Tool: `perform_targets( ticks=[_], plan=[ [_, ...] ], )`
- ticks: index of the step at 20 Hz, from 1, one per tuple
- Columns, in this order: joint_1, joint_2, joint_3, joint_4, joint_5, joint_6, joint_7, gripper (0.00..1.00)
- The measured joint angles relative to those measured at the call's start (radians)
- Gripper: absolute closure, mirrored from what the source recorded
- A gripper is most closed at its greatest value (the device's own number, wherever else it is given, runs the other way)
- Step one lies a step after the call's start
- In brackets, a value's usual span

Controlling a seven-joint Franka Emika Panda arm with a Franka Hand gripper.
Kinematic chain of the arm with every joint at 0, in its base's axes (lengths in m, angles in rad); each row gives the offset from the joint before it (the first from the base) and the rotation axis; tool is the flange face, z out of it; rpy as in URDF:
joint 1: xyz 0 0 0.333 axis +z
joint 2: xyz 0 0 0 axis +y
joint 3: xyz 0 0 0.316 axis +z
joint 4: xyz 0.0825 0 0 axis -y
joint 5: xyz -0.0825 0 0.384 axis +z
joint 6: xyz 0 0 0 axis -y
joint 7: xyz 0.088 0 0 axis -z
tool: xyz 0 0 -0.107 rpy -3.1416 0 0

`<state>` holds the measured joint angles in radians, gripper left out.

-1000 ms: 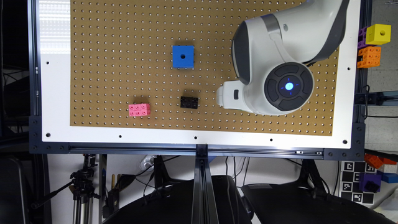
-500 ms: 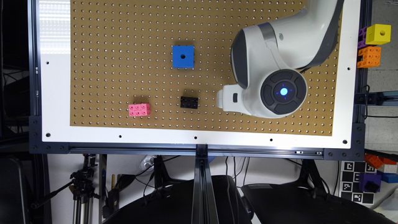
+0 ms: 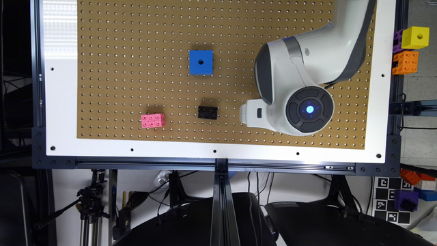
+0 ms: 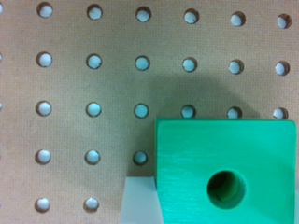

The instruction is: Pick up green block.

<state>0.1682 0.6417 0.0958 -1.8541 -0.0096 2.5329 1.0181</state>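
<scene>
The green block (image 4: pixel 224 158), a bright green cube with a round dark hole in its top face, is very close in the wrist view. It sits between the fingers of my gripper (image 4: pixel 225 207). One pale finger (image 4: pixel 138 201) presses against one side of the block, and a thin pale strip shows at the opposite side. The gripper is shut on the block, just above the brown pegboard (image 4: pixel 93 84). In the exterior view the white gripper part (image 3: pixel 251 114) sticks out from the wrist toward the exterior view's left, and the arm hides the block.
On the pegboard (image 3: pixel 136 41) are a blue cube with a hole (image 3: pixel 201 62), a small black brick (image 3: pixel 207 112) and a pink brick (image 3: pixel 153 120). A yellow cube (image 3: pixel 415 37) and orange bricks (image 3: pixel 405 62) sit off the board at the exterior view's right.
The wrist and gripper have shifted slightly downward in the exterior view. The blue cube, black brick and pink brick have stayed in place.
</scene>
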Motion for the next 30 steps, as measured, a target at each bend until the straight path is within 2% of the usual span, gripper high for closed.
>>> perform_targets(
  ticks=[17, 25, 30],
  plan=[
    [-0.002, -0.016, -0.002, 0.0, 0.0, -0.011, 0.0, 1.0],
    [-0.002, -0.105, -0.001, -0.001, 0.0, -0.109, 0.0, 1.0],
    [-0.002, -0.142, -0.001, -0.001, 0.0, -0.147, 0.0, 1.0]
  ],
)
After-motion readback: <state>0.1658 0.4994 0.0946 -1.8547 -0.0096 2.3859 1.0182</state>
